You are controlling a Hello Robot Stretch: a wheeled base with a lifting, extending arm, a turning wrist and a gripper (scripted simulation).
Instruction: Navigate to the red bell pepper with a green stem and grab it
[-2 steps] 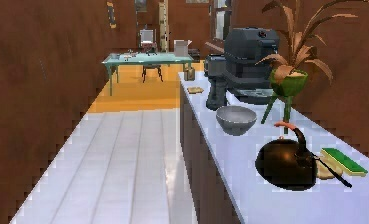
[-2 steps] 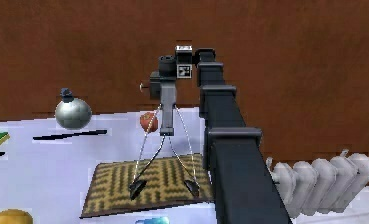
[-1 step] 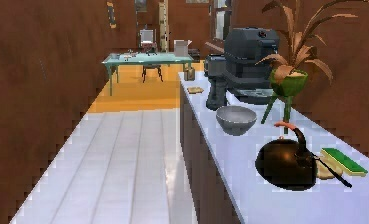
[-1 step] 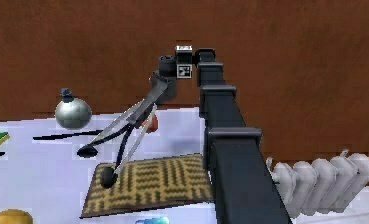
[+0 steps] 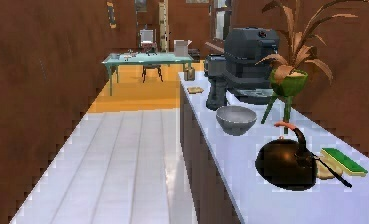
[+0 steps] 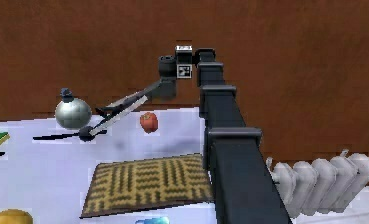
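Arm side view: small red blob [image 6: 149, 122] lies near jaws; jaws' state cannot be told.

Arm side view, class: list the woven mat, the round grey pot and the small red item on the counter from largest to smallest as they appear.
1. woven mat, clearly largest, though it also lies nearest the camera
2. round grey pot
3. small red item

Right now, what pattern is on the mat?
Mat: tan-and-brown zigzag weave, best in arm side view.
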